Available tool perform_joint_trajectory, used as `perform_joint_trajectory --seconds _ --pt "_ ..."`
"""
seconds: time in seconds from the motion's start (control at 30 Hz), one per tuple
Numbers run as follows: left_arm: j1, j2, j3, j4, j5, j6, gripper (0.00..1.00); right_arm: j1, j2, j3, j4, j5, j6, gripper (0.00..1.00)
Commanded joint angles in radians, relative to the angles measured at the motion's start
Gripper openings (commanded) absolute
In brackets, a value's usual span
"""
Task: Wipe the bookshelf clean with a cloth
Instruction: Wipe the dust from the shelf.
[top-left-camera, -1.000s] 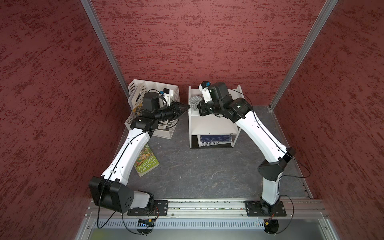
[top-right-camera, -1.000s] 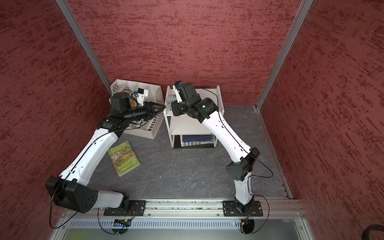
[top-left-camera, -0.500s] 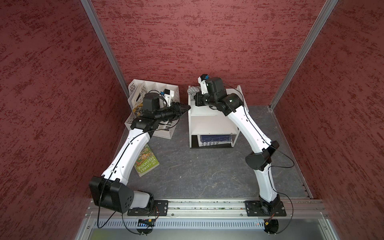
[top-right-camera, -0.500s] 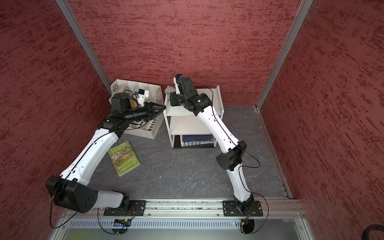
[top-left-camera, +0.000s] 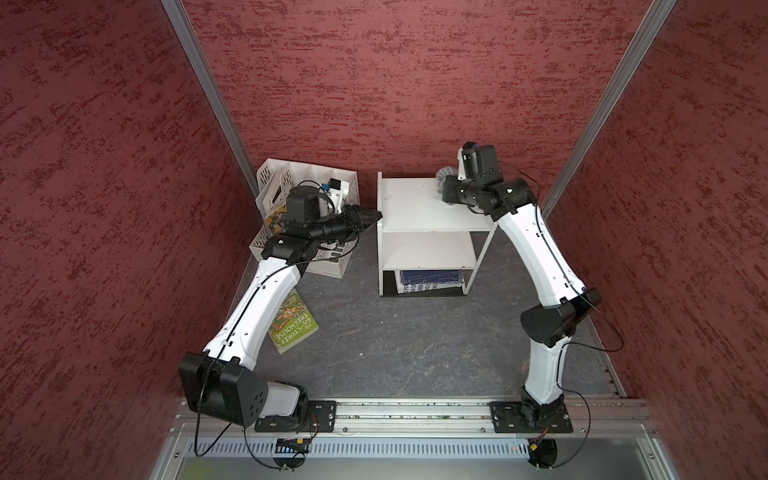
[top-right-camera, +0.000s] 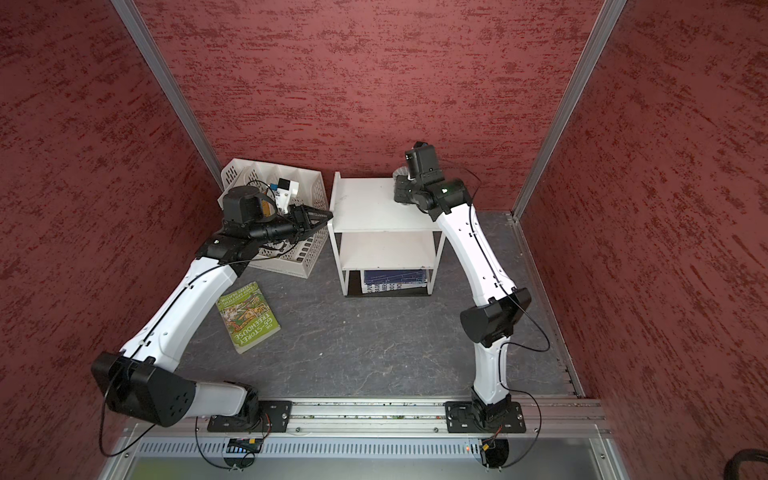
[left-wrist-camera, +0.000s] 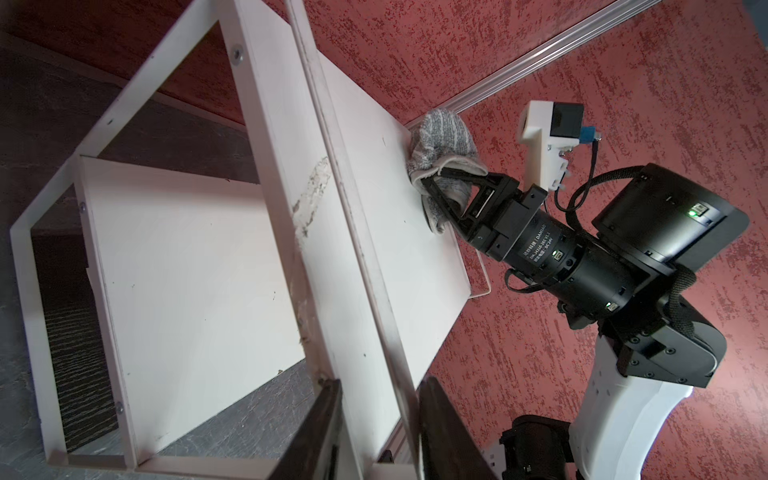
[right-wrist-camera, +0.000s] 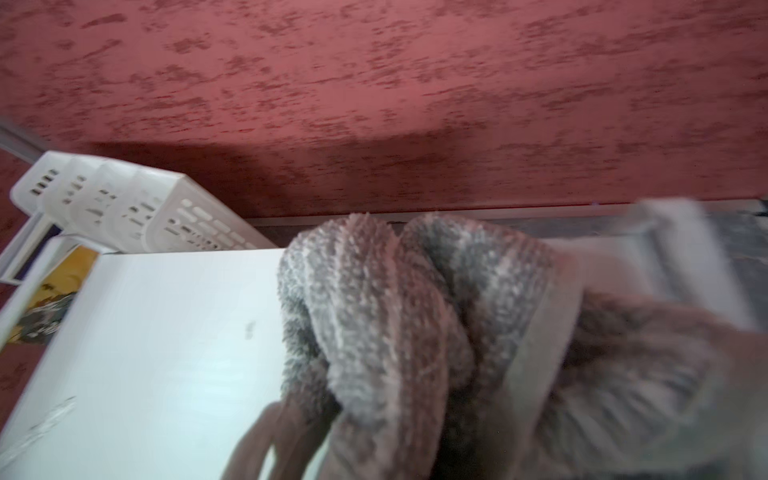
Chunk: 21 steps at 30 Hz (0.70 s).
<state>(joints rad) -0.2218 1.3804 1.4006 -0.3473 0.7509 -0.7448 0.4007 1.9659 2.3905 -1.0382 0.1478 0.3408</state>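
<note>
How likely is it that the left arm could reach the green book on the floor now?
Probably yes, once freed: the left gripper seems clamped on the bookshelf, but the green book lies flat and uncovered beside that arm.

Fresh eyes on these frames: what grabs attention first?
The right gripper presses a bunched grey-and-white striped cloth onto the far right corner of the top board of the white bookshelf. The left gripper clamps its left edge, and a green paperback lies on the grey tabletop beside the left arm.

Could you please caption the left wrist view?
Right gripper holds the cloth against the top of the bookshelf.
</note>
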Motion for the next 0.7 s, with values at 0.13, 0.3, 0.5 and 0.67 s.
perform_joint_trajectory --seconds 0.13,0.3,0.5,0.67 --pt "-0.001 0.007 -0.009 -0.016 0.015 0.010 0.34 -0.004 -0.065 -0.087 -0.264 0.014 -0.016 0.03" --pt "-0.002 0.007 -0.009 -0.020 0.016 0.011 0.34 0.005 -0.194 -0.213 -0.312 0.009 -0.010 0.02" --pt "-0.001 0.012 -0.005 -0.021 0.016 0.013 0.34 0.046 -0.259 -0.321 -0.280 -0.063 0.018 0.03" --pt "-0.001 0.017 0.010 -0.026 0.019 0.013 0.35 0.164 -0.164 -0.239 -0.191 -0.136 0.031 0.03"
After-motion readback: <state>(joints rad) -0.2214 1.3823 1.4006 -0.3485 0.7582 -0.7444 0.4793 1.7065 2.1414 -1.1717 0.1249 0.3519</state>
